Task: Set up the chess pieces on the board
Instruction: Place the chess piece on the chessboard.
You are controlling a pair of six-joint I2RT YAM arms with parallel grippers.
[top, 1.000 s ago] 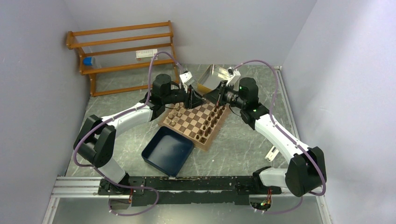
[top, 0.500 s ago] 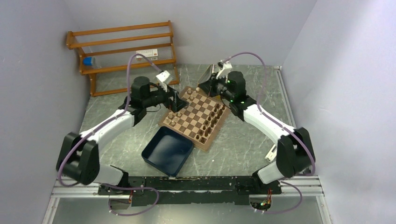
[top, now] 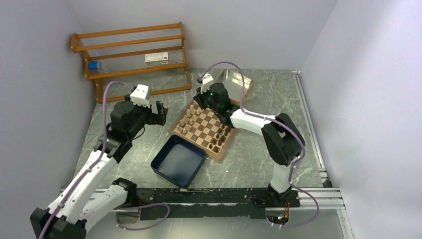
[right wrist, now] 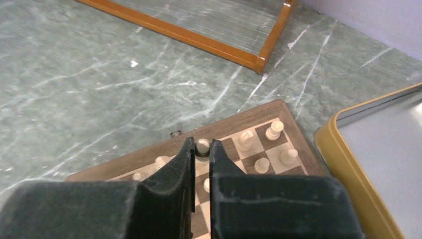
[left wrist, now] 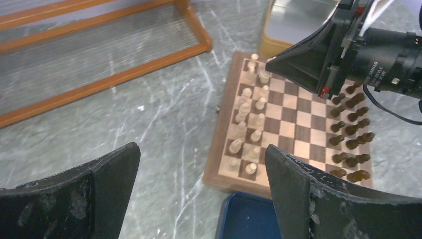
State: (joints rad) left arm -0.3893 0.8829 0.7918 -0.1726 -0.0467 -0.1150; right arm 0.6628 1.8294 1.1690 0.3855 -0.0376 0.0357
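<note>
A: Hovering where, the right gripper [right wrist: 201,147]?
B: At the board's [left wrist: 213,149] upper corner in the overhead view, jaws clenched on a light pawn [right wrist: 202,145].
A: And the left gripper [left wrist: 201,158]?
B: Jaws released, spread wide above the marble surface [left wrist: 164,114], left of the board. In its wrist view, light pieces [left wrist: 249,114] line the board's left, dark pieces [left wrist: 354,130] its right.

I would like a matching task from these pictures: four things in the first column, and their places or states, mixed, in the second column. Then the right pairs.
1. navy blue square tray
2. shiny metal tin with a gold rim
3. dark brown wooden chess pieces
4. left gripper

A. fingers wide apart, holding nothing
B. along the right side of the checkered wooden board
C. on the table at the board's near edge
D. on the table behind the board's far edge

Pairs: 1-C, 2-D, 3-B, 4-A
</note>
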